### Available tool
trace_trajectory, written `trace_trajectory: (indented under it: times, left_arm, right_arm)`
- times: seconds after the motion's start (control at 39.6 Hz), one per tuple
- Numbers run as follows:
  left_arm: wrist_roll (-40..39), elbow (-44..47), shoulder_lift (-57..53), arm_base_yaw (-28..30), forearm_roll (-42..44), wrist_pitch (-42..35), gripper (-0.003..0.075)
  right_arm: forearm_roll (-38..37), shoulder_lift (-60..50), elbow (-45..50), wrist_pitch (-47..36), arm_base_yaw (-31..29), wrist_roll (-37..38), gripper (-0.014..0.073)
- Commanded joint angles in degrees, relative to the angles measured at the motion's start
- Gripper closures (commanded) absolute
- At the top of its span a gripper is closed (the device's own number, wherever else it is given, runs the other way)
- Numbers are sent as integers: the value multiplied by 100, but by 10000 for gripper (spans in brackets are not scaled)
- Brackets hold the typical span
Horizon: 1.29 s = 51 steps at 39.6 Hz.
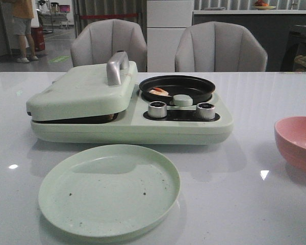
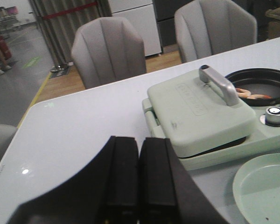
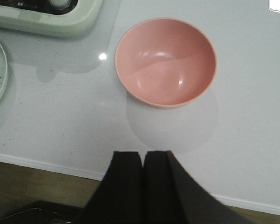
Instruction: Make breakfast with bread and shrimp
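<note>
Pale green enamel covers the breakfast maker (image 1: 127,125), which sits mid-table with its hinged press lid (image 1: 79,92) down, metal handle (image 1: 117,66) on top. The shrimp (image 1: 159,92) lies in the black round pan (image 1: 177,88) at about 9 o'clock of the pan floor: a small curled cream piece with orange-red marks, dry-looking, flat on the surface. No bread is visible in any view; it may be under the shut lid, but I cannot tell. The green plate (image 1: 109,190) at 6 o'clock of the appliance holds only dark specks; the pink bowl (image 3: 166,61) at 3 o'clock looks bare. Judgement: cooking stage, nothing plated yet; lifting the lid and moving food to the plate remain. Left gripper (image 2: 139,179) hangs back over bare table at 9 o'clock, fingers pressed together, holding nothing. Right gripper (image 3: 143,186) sits at the near table edge by the bowl, likewise closed and empty.
</note>
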Motion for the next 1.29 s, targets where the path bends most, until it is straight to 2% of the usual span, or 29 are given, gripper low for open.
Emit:
trace_trajectory:
  times: [0.0,0.15,0.23,0.51,0.66,0.78,0.91,1.11,1.26]
  left_arm:
    - [-189,133,-206,189,-168,-492,620]
    - [-1607,729,-630,178,720,-779,620]
    - [-2078,979,-783,178,1124,-909,620]
    - [-2464,1908,-1002,152,1480,-1830,620]
    - [-3351,2218,-1002,-48,2295,-2195,620]
    - [-3374,2479,-1002,-146,2260,-2740,620]
    - [-3341,2466,-1002,-176,2212,-2873,620]
    - [-2739,2466,-1002,-176,1858,-2941,620]
    - [-2724,2466,-1002,-176,1778,-3047,620]
  right_arm:
    - [-45,-7,-142,-371,-2,-45,576]
    - [-45,-7,-142,-371,-2,-45,576]
    - [-45,-7,-142,-371,-2,-45,576]
    - [-45,-7,-142,-365,-2,-45,576]
    - [-45,-7,-142,-365,-2,-45,576]
    - [-45,-7,-142,-365,-2,-45,576]
    - [-45,-7,-142,-365,-2,-45,576]
    - [-45,-7,-142,-365,-2,-45,576]
    - [-45,-7,-142,-365,-2,-45,576]
